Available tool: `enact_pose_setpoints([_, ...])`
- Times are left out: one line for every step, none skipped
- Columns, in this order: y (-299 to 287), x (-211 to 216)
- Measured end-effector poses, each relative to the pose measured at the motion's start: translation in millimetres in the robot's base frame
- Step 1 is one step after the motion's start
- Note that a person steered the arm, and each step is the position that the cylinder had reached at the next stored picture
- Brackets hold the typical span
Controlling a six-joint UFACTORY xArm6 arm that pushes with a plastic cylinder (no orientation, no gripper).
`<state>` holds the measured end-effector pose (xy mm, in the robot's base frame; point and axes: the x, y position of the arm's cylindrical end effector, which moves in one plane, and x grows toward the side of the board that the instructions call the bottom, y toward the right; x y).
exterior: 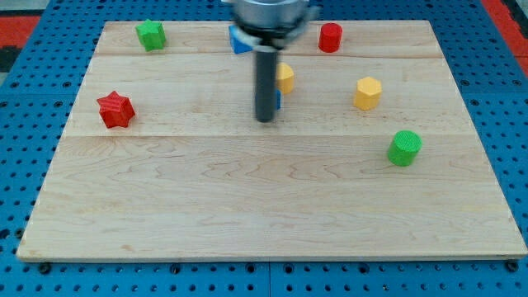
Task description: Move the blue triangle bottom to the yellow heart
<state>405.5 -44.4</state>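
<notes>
My tip [264, 120] rests on the board near its middle, in the upper half. A sliver of a blue block [278, 101] shows just right of the rod, touching or nearly touching it; its shape is hidden. Right above that sliver sits a yellow block [285, 78], partly hidden by the rod, which looks like the heart. A second blue block [238, 43] lies at the view's top, half covered by the arm; its shape cannot be made out.
A green star [151, 35] is at the top left and a red star [115, 110] at the left. A red cylinder [330, 38] is at the top right, a yellow hexagon [368, 93] at the right, and a green cylinder [404, 148] below it.
</notes>
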Motion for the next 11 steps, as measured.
enact_pose_setpoints([-73,-5])
enact_pose_setpoints([-53,-50])
enact_pose_setpoints([-8,-52])
enact_pose_setpoints([42,-45])
enact_pose_setpoints([44,-30])
enact_pose_setpoints([44,-27])
enact_pose_setpoints([44,-25])
enact_pose_setpoints([22,18])
enact_pose_setpoints([19,27])
enact_pose_setpoints([5,-38])
enact_pose_setpoints([57,-70])
